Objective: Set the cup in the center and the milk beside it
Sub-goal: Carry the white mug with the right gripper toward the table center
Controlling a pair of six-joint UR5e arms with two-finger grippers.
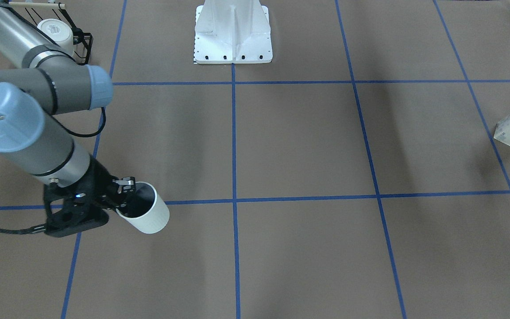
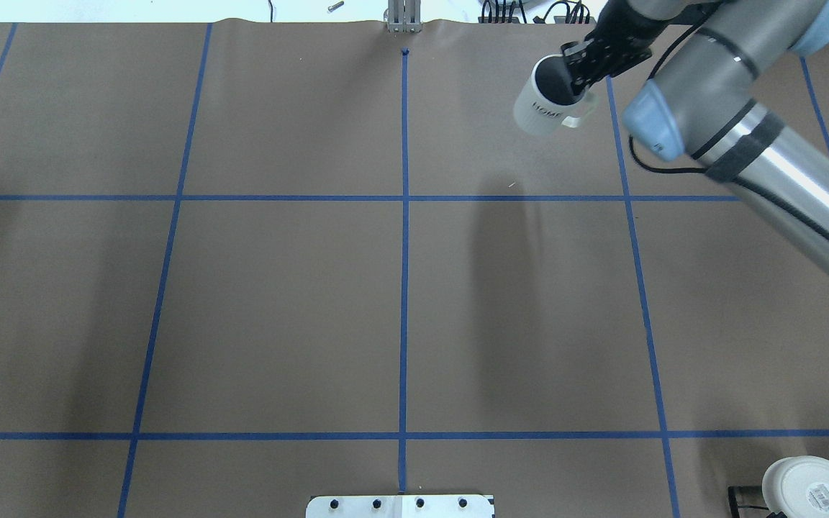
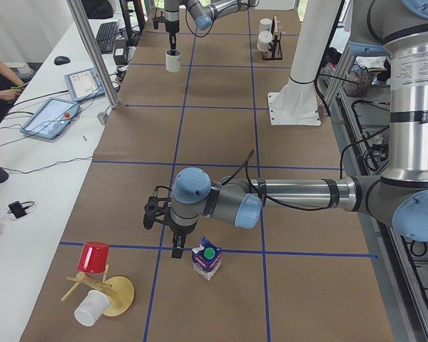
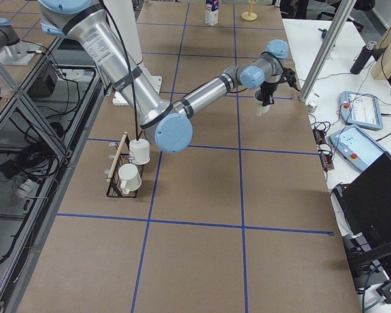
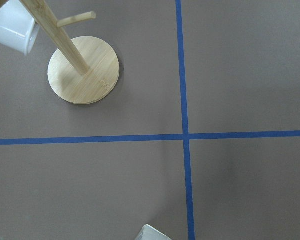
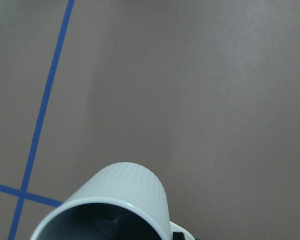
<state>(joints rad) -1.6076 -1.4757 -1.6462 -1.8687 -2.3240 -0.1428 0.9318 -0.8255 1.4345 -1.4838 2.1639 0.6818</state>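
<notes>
The cup (image 1: 146,212) hangs mouth-up from the right gripper (image 1: 127,186), its long axis close to vertical in the side views. Its dark grey inside is open to the cameras, and its small handle (image 2: 577,119) is turned toward the robot's right. One finger reaches down inside the mouth and the other presses the outer wall, so the jaws are clamped on the rim. The base is clear of the table. The cup is in the far row of the grid, on the robot's right of the center (image 1: 235,200) and apart from it, near the next tape line. Faint grey lettering on its wall seems to read "HOME". The milk (image 3: 207,258) stands upright well away at the robot's left end of the table, green cap on top, by a tape line. Its print is too small to read. The left gripper (image 3: 177,249) points down just beside the carton, and whether its fingers are spread or closed cannot be told. Past the milk stands a wooden mug stand (image 5: 83,70) with a red cup (image 3: 94,256) and a white cup (image 3: 91,308). At the robot's right end a black wire rack (image 4: 112,176) holds two white cups, one with a barcode sticker (image 2: 823,493) on its base. The white pedestal (image 1: 233,35) stands behind the center line.
</notes>
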